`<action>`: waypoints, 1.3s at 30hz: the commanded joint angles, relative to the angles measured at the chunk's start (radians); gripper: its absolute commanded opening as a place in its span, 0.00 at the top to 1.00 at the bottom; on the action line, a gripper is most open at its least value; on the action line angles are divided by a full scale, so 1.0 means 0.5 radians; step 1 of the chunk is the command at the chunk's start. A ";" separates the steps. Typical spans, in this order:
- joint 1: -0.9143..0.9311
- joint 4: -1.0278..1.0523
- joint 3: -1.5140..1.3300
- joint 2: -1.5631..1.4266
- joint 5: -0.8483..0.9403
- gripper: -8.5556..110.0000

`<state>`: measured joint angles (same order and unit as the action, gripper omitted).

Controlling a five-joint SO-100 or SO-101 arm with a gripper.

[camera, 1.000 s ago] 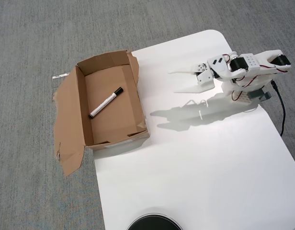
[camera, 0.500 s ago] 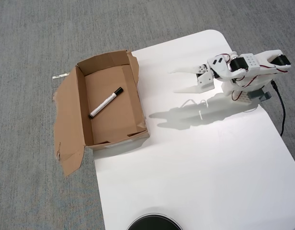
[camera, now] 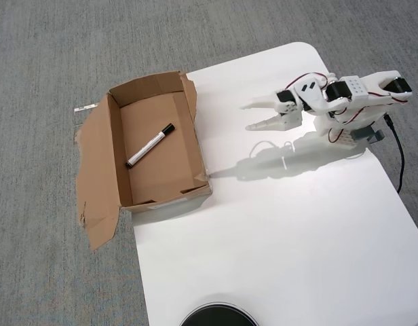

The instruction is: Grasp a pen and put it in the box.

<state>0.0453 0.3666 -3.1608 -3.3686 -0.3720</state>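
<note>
Lying diagonally on the floor of the shallow brown cardboard box (camera: 158, 146) is the slim white marker pen with a black cap (camera: 150, 145), its lower end touching the left wall. One wide torn flap spreads over the grey carpet (camera: 46, 258). The box sits at the white desk's (camera: 277, 231) left edge. Well apart, the white pincer (camera: 248, 116) hangs slightly parted, empty, with bare desk between.
</note>
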 commanded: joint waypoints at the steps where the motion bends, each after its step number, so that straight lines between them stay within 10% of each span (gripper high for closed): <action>1: -0.011 -0.003 -0.057 -0.123 0.014 0.72; 19: -0.014 -0.021 -0.057 -0.126 -1.582 0.73; 39: -0.014 -0.028 -0.057 -0.126 -1.674 0.73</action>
<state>0.0453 0.3666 -3.1608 -3.3686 -1.2003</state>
